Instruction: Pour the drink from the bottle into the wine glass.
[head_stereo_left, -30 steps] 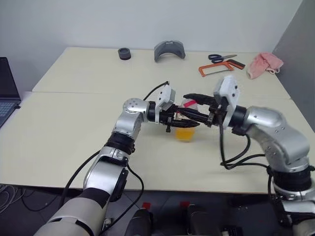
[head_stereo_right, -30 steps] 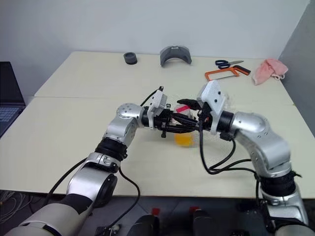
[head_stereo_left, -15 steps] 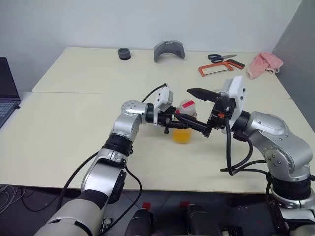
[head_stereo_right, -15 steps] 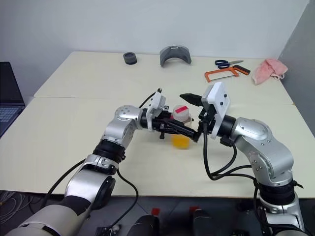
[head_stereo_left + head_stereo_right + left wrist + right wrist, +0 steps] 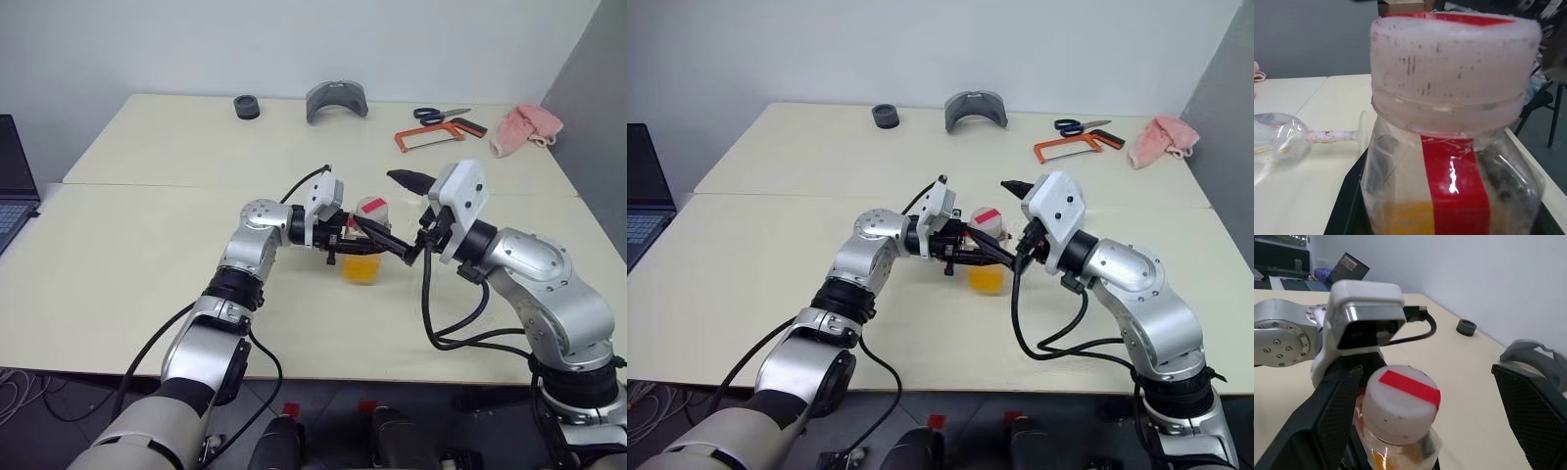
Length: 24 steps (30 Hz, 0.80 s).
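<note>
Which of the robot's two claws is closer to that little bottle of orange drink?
Left. The left gripper is clamped on the bottle, while the right gripper stands open around its cap without touching.

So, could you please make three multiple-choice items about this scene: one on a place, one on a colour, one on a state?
1. Where is the wine glass?
A. Lying on its side on the table
B. Standing upright beside the scissors
C. Held in the right pincer

2. What colour is the drink in the bottle?
A. Green
B. Orange
C. Blue

3. How are the two pincers?
A. Both open
B. Left pincer shut on the bottle, right pincer open
C. Left open, right shut on the cap

Answers:
1. A: the left wrist view shows the bowl and stem lying flat on the tabletop.
2. B: orange liquid fills the lower part of the clear bottle.
3. B: the left fingers clamp the bottle's sides, while the right fingers stand wide apart around the cap without touching it.
</note>
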Tool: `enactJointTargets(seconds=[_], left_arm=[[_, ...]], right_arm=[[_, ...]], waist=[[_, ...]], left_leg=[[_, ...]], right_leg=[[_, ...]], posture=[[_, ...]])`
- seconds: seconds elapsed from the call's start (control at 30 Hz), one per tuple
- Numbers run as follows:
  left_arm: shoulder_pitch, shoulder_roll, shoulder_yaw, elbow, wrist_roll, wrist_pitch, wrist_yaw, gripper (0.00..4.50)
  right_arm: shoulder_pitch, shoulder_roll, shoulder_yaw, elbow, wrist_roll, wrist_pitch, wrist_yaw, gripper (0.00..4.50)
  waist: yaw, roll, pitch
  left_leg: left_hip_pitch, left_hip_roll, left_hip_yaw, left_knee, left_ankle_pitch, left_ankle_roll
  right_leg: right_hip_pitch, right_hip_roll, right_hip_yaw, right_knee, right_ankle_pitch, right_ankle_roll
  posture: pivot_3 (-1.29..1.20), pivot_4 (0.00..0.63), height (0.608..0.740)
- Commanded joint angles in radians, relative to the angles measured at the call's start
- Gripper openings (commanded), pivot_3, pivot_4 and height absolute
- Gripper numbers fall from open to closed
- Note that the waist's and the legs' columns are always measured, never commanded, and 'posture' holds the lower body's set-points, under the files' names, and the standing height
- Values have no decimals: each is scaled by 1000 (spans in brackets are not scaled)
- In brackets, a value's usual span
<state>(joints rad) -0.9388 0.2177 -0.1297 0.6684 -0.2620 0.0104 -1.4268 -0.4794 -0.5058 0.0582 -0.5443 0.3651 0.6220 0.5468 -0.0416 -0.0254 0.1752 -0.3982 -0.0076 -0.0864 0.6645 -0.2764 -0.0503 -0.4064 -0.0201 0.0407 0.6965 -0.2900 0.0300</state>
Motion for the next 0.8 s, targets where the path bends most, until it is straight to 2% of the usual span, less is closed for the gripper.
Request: enactJointTargets(seconds=[0.03,0.43,0.57,0.8], left_arm=[[-8,-6,18,-26,-14,-24,10,1668],[-6,-5,21,-19,-13,-40,28,1661],[-5,-7,21,-19,-10,-44,32,1661],[-8,-10,19,-15,-7,-48,32,1661]], right_arm=[[6,-15,-45,-23,5,-4,-8,4500],[43,-45,-117,-65,90,54,-6,4500],[36,-9,-125,-121,220,131,-12,4500],[-21,68,-23,-85,130,137,-135,4500]], waist=[[0,0,0],[0,0,0],[0,0,0],[-1,0,0]], left_leg=[[0,0,0,0,0,0],[0,0,0,0,0,0],[0,0,0,0,0,0],[0,0,0,0,0,0]], right_leg=[[0,0,0,0,0,0],[0,0,0,0,0,0],[0,0,0,0,0,0],[0,0,0,0,0,0]], posture=[[0,150,740],[0,150,740],[0,150,740],[0,150,740]])
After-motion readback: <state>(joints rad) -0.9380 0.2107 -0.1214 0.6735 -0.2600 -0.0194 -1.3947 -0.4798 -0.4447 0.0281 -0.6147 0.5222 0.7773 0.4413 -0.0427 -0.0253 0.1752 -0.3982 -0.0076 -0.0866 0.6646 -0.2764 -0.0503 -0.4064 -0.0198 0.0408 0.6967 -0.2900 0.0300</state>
